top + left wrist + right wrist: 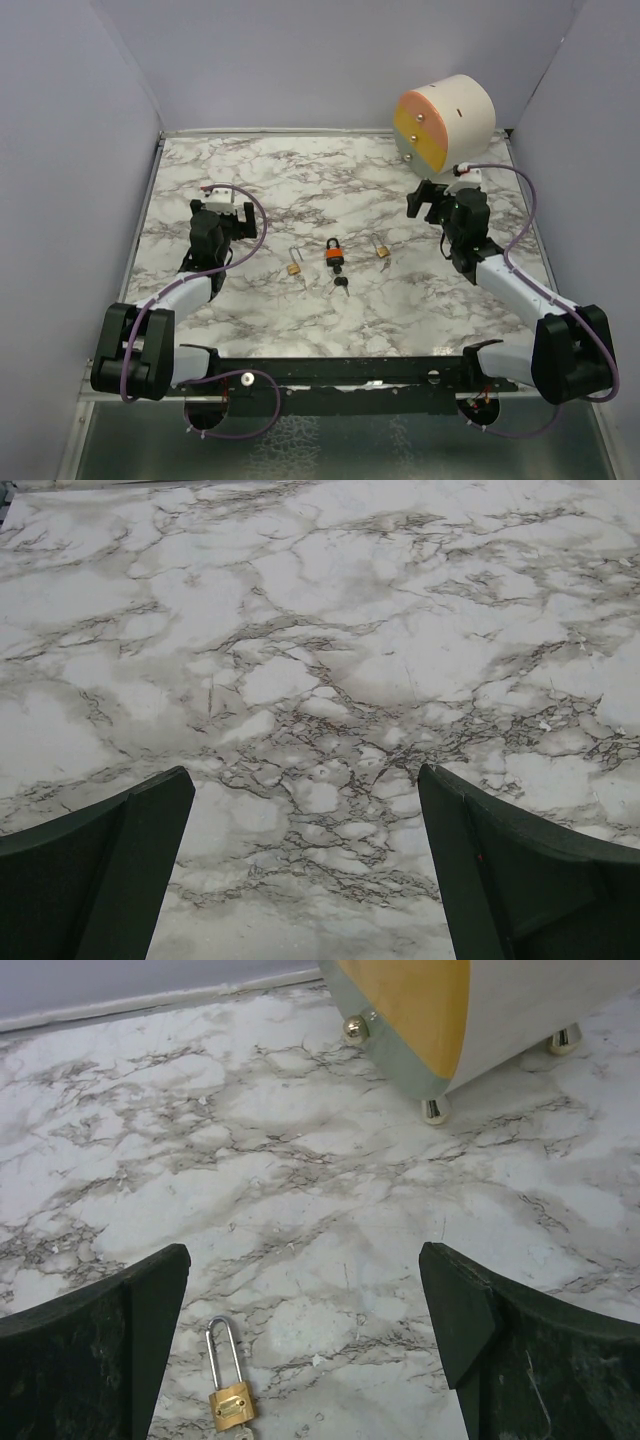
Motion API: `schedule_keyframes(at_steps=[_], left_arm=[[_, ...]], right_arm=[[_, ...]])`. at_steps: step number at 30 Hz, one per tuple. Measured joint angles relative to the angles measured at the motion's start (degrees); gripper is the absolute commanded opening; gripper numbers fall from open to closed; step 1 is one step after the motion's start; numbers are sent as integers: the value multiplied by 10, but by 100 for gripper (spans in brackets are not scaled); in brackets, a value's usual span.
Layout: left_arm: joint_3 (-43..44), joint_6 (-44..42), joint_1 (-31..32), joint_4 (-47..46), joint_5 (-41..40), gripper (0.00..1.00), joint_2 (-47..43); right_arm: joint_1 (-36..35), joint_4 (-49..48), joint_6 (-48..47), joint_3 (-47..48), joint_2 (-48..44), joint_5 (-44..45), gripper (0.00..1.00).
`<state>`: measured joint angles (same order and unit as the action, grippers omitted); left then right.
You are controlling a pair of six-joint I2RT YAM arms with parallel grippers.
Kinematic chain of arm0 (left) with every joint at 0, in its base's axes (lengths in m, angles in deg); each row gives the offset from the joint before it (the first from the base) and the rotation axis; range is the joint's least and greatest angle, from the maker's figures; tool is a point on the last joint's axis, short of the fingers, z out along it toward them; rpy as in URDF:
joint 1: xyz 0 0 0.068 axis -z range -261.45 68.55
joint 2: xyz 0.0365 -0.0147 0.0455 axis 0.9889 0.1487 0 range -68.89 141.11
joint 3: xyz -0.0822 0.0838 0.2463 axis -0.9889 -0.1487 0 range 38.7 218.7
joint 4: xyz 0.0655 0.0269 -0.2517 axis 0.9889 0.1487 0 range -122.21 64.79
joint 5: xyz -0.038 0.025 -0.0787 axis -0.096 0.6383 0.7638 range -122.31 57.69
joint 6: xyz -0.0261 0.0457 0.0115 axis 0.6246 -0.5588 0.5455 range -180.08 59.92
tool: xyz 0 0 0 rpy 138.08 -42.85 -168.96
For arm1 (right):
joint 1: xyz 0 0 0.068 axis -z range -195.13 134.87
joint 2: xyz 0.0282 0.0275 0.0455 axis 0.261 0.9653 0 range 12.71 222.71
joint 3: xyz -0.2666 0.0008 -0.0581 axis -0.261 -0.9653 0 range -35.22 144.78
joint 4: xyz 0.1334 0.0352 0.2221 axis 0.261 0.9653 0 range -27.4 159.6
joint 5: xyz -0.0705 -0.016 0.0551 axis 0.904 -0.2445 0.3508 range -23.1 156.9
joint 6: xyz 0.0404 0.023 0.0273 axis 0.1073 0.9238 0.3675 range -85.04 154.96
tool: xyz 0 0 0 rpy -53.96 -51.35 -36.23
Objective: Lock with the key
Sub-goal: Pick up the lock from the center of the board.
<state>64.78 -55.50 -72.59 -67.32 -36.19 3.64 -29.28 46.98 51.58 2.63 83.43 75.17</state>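
Note:
Three padlocks lie mid-table between the arms: an orange one with a dark key just in front of it, a brass one with a long open shackle to its left, and a smaller brass one to its right. A brass padlock with a silver shackle also shows in the right wrist view, low between the fingers. My left gripper is open and empty over bare marble, left of the locks. My right gripper is open and empty, right of the locks.
A cream cylinder on silver feet with a yellow, orange and pink face stands at the back right, close behind my right gripper. Grey walls enclose the marble table on three sides.

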Motion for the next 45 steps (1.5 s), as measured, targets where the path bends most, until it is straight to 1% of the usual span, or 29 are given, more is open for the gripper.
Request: schedule_keyframes(at_steps=[3,6,8,9,11,12,13,18,21,26,31,37,45], left_arm=[[0,0,0,0,0,99,0],[-3,0,0,0,-2,99,-2],[-6,0,0,0,-7,99,-3],[-7,1,0,0,-9,99,-4],[-9,1,0,-1,-11,99,-7],[-11,1,0,-3,-11,99,-9],[-13,1,0,-3,-11,99,-12],[-15,2,0,-5,-9,99,-19],[-15,3,0,-8,-10,99,-19],[-15,2,0,-8,-11,99,-22],[-17,4,0,-12,-12,99,-39],[-21,4,0,-17,-11,99,-42],[-22,7,0,-17,-12,99,-42]], right_arm=[[0,-7,-5,-3,0,-17,95],[0,-7,-7,-3,0,-24,86],[0,-7,-8,-3,2,-31,84],[0,-7,-7,-3,3,-35,81],[-1,-8,-6,-4,7,-43,68],[-3,-9,-5,-5,8,-46,64],[-6,-11,-4,-8,8,-48,63],[-57,-17,-6,-32,12,-43,64],[-111,-14,-9,-34,33,-28,65],[-169,9,-10,-34,70,1,68],[-174,36,-5,-29,98,19,68],[-174,67,1,11,147,39,68],[-174,73,2,12,153,40,68]])
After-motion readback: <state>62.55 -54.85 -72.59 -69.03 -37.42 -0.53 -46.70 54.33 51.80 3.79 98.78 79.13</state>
